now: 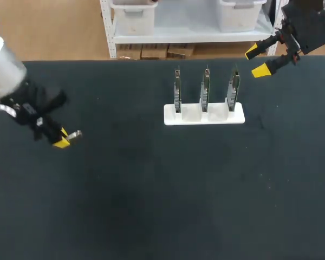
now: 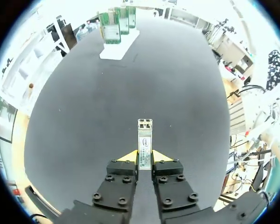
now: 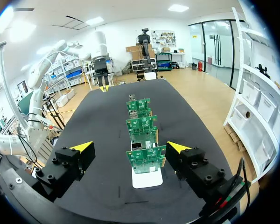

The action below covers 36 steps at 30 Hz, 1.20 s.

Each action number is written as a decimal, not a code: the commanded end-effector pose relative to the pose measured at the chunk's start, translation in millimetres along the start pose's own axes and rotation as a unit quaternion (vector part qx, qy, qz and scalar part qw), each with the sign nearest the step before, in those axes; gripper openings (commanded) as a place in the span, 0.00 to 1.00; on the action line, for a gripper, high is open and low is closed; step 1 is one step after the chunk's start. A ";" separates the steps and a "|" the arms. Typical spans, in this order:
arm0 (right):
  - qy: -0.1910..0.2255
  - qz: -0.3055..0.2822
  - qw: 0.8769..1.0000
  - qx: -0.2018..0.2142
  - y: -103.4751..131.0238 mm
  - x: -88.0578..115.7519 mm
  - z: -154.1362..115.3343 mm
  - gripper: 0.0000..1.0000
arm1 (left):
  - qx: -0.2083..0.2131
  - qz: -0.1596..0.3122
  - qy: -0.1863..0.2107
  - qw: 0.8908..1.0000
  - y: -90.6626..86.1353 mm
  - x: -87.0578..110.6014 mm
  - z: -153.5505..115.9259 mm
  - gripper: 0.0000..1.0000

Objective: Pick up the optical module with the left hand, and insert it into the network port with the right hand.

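Black tabletop (image 1: 151,206) is carrying a white stand (image 1: 203,115) with 3 upright boards (image 1: 205,89), far centre. The right gripper (image 1: 256,60) is hovering just right of it, fingers apart. The left gripper (image 1: 61,138), well left, is clamping the optical module (image 2: 145,140), its long axis pointing rightward.

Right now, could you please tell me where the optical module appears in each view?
Head view: the module sits far left, held in the left gripper.
Left wrist view: between that gripper's fingers, pointing ahead.
Right wrist view: too small to make out.
Shared landmark: the white stand with three boards.
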State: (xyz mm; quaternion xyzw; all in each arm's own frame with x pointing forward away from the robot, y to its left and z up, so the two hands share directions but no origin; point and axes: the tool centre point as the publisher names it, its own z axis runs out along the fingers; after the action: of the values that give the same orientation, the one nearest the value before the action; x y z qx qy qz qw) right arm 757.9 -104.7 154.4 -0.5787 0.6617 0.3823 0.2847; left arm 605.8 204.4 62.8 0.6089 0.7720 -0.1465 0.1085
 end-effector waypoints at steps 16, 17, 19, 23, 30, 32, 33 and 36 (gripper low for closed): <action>0.000 0.000 1.000 0.001 0.3 -0.2 0.3 1.00 | 0.040 -0.013 -0.063 0.997 9.2 -4.0 6.5 0.00; 0.000 0.000 1.000 0.001 0.3 -0.2 0.3 1.00 | 0.041 -0.005 -0.083 0.996 12.4 -16.6 4.5 0.00; 0.000 0.000 1.000 0.001 0.3 -0.2 0.3 1.00 | 0.035 0.022 -0.126 0.991 20.6 -45.1 -4.7 0.00; 0.000 0.000 1.000 0.001 0.3 -0.2 0.3 1.00 | 0.005 0.104 -0.179 0.978 27.5 -111.2 -34.2 0.00; 0.000 0.000 1.000 0.001 0.3 -0.2 0.3 1.00 | 0.048 0.186 -0.272 0.943 21.8 -177.9 -69.4 0.00; 0.000 0.000 1.000 0.001 0.3 -0.2 0.3 1.00 | 0.050 0.189 -0.281 0.940 21.5 -180.9 -73.3 0.00; 0.000 0.000 1.000 0.001 0.3 -0.2 0.3 1.00 | 0.048 0.202 -0.290 0.934 21.5 -177.3 -74.7 0.00; 0.000 0.000 1.000 0.001 0.3 -0.2 0.3 1.00 | 0.048 0.202 -0.290 0.934 21.5 -177.3 -74.7 0.00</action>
State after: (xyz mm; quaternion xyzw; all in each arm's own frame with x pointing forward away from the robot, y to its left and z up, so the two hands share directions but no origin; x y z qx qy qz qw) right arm 758.0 -104.8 154.4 -0.5787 0.6618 0.3823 0.2847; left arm 665.8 65.1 200.8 0.6846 0.5907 -0.3046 0.2994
